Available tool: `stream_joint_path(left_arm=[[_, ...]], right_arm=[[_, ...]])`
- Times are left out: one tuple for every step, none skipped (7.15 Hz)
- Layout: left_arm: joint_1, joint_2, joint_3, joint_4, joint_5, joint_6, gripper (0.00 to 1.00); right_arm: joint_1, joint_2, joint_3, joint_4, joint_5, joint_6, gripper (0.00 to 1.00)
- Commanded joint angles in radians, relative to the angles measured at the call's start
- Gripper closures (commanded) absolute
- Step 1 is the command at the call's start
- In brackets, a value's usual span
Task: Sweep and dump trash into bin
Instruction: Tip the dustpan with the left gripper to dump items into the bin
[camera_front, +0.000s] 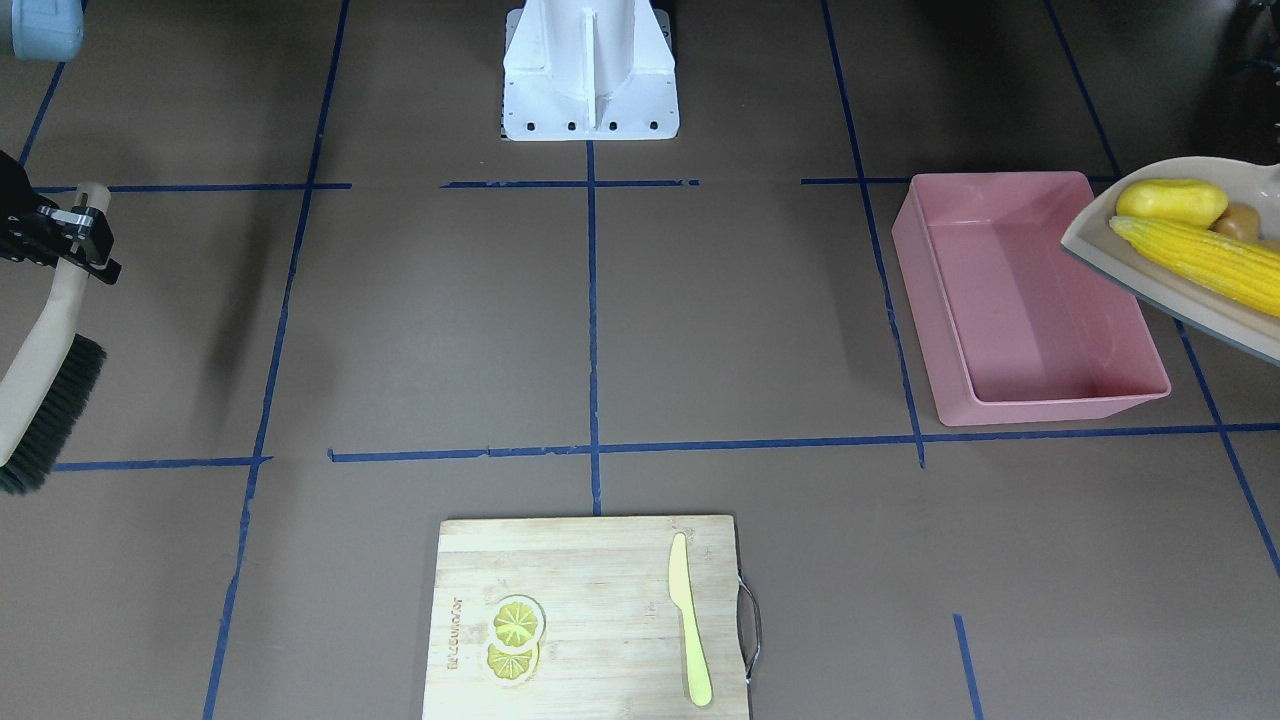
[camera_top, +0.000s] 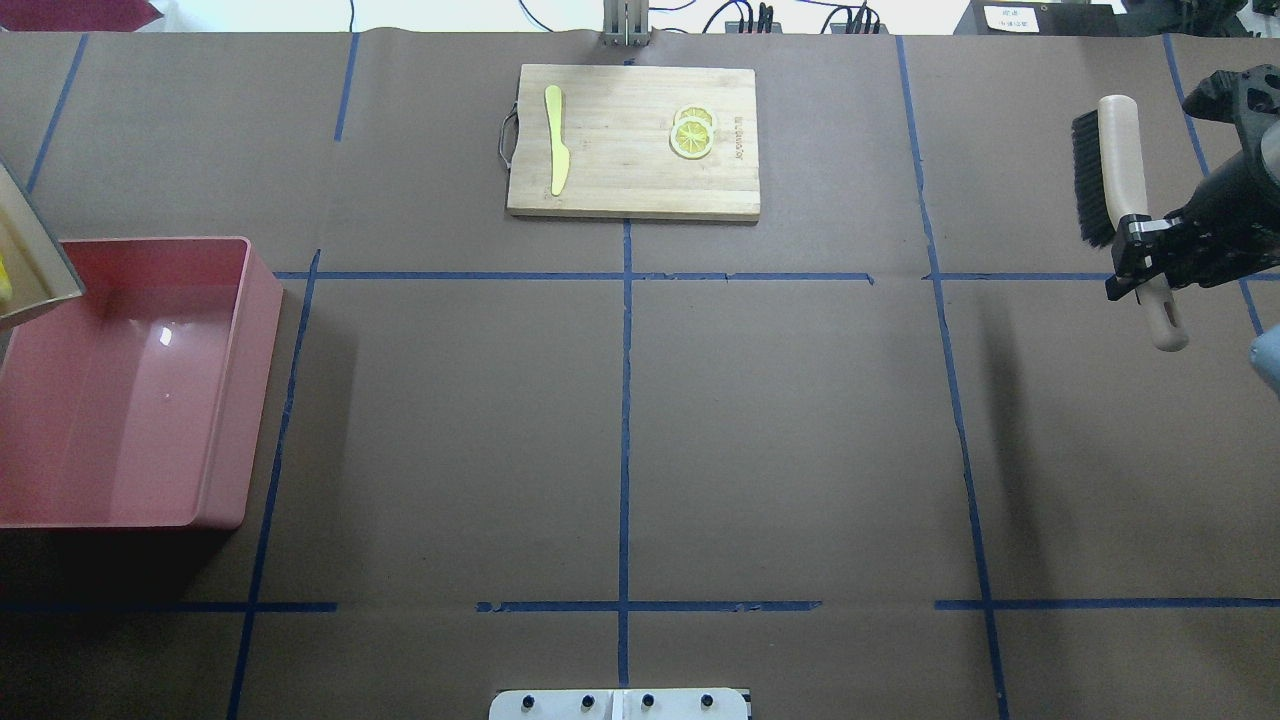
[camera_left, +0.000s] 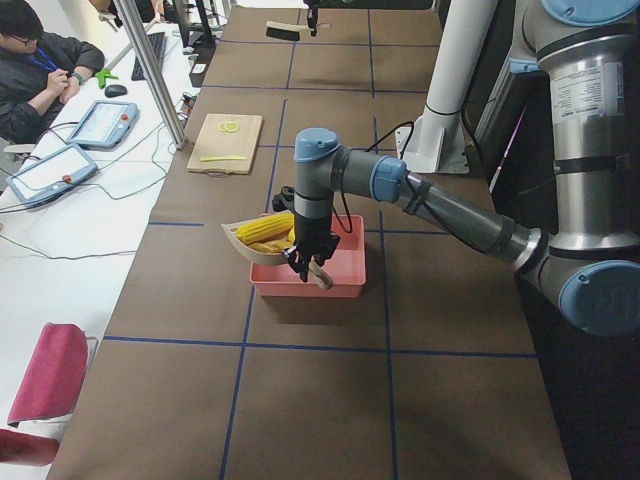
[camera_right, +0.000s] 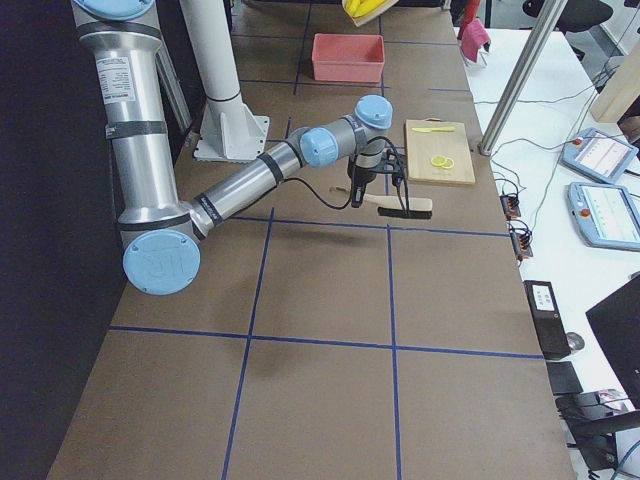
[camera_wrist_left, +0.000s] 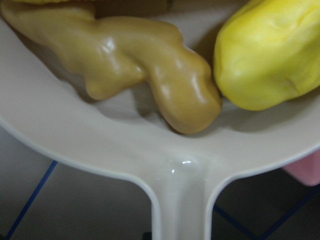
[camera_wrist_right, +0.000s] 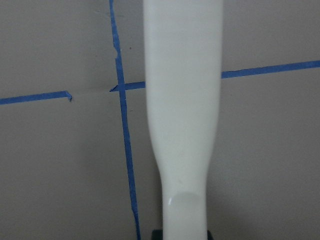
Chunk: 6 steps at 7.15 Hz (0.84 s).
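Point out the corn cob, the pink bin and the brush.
corn cob (camera_front: 1195, 262): exterior front-facing view, the middle of the cob's kernels.
pink bin (camera_front: 1040, 320): exterior front-facing view, its bare inner floor.
brush (camera_top: 1122, 160): overhead exterior view, the pale back beside the black bristles.

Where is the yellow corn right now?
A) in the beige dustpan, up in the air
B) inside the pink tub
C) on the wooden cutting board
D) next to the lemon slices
A: the corn cob lies in the dustpan, which is held up in the air at the edge of the pink tub; the tub itself holds nothing.
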<state>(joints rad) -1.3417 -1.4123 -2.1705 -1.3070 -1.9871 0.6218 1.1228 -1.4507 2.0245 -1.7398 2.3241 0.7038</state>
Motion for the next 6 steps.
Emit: stream_joint_path(left_arm=[[0.094, -0.004, -0.006, 0.035, 0.172, -0.002, 0.96], [0.152, -0.005, -0.023, 0.057, 0.242, -0.007, 0.96], [0.188, -0.007, -0.043, 0.087, 0.251, -0.007, 0.96], [0.246, -0.007, -0.086, 0.165, 0.328, -0.004, 0.96], [0.315, -0.020, -0.124, 0.263, 0.402, -0.005, 0.96], [0.335, -0.043, -0.133, 0.334, 0.448, -0.002, 0.96]], right_arm=[[0.002, -0.031, 0.003, 0.005, 0.000, -0.021, 1.00], [0.002, -0.055, 0.002, 0.006, 0.001, -0.044, 1.00], [0.002, -0.081, 0.002, 0.005, 0.001, -0.059, 1.00], [0.002, -0.111, 0.002, 0.005, 0.001, -0.070, 1.00], [0.000, -0.138, -0.003, 0.002, 0.001, -0.084, 1.00], [0.000, -0.157, 0.000, 0.002, 0.006, -0.086, 1.00]])
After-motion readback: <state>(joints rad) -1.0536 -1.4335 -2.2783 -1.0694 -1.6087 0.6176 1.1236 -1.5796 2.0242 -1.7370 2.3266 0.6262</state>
